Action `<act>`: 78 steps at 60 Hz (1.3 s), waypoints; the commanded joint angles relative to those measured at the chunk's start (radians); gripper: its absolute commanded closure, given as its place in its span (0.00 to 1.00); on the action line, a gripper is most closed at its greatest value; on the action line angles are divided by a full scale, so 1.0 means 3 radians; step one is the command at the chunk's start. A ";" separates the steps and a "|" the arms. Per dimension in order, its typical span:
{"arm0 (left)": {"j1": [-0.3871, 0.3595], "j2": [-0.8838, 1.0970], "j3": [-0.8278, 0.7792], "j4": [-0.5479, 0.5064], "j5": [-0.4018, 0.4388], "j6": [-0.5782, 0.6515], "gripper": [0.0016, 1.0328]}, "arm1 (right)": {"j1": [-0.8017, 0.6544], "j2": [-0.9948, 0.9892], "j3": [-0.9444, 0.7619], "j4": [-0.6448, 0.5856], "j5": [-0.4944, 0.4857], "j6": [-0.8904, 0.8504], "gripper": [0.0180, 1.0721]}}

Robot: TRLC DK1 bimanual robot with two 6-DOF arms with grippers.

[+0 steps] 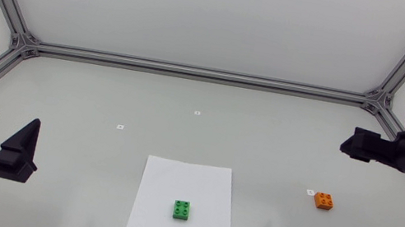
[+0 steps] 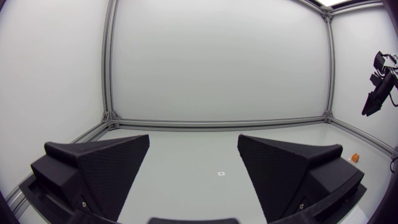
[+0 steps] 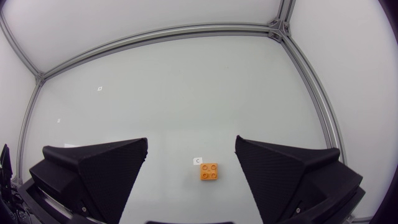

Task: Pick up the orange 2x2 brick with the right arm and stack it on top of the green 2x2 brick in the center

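The orange 2x2 brick (image 1: 325, 200) lies on the grey table right of the white sheet (image 1: 208, 177); the right wrist view shows this orange brick (image 3: 209, 171) on the table below and between the spread fingers. The green 2x2 brick (image 1: 182, 210) sits on the sheet near the table's middle. My right gripper (image 1: 353, 146) hangs open high above the table, back and slightly right of the orange brick. My left gripper (image 1: 6, 137) stands open at the front left, nothing between its fingers. From the left wrist view the orange brick (image 2: 355, 158) is a small spot far off.
Small white labels lie on the table: one (image 1: 310, 191) beside the orange brick, one (image 1: 197, 113) at the back middle, one (image 1: 120, 126) left of it. An aluminium frame (image 1: 193, 71) borders the table's back and sides.
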State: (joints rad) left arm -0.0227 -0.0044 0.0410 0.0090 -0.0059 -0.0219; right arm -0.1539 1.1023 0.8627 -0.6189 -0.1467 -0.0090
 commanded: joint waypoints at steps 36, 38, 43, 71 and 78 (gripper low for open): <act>0.0009 -0.0026 -0.0137 -0.0050 0.0020 0.0042 0.04 | 0.0012 0.1265 0.0535 -0.0672 0.0438 -0.0410 0.05; 0.0009 -0.0026 -0.0137 -0.0045 0.0015 0.0042 0.04 | 0.0017 0.1327 0.0535 -0.0672 0.0479 -0.0410 0.05; 0.0009 -0.0026 -0.0137 -0.0050 0.0015 0.0042 0.04 | 0.0043 0.1475 0.0530 -0.0672 0.0520 -0.0415 0.05; 0.0009 -0.0026 -0.0137 -0.0050 0.0015 0.0042 0.04 | 0.0089 0.2053 0.0376 -0.0350 0.0525 -0.0405 0.05; 0.0009 -0.0026 -0.0137 -0.0045 0.0015 0.0042 0.04 | 0.0068 0.2094 0.0351 -0.0330 0.0494 -0.0425 0.10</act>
State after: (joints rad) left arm -0.0227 -0.0044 0.0410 0.0086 -0.0055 -0.0219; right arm -0.1303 1.7088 0.9977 -0.7277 0.0044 -0.1211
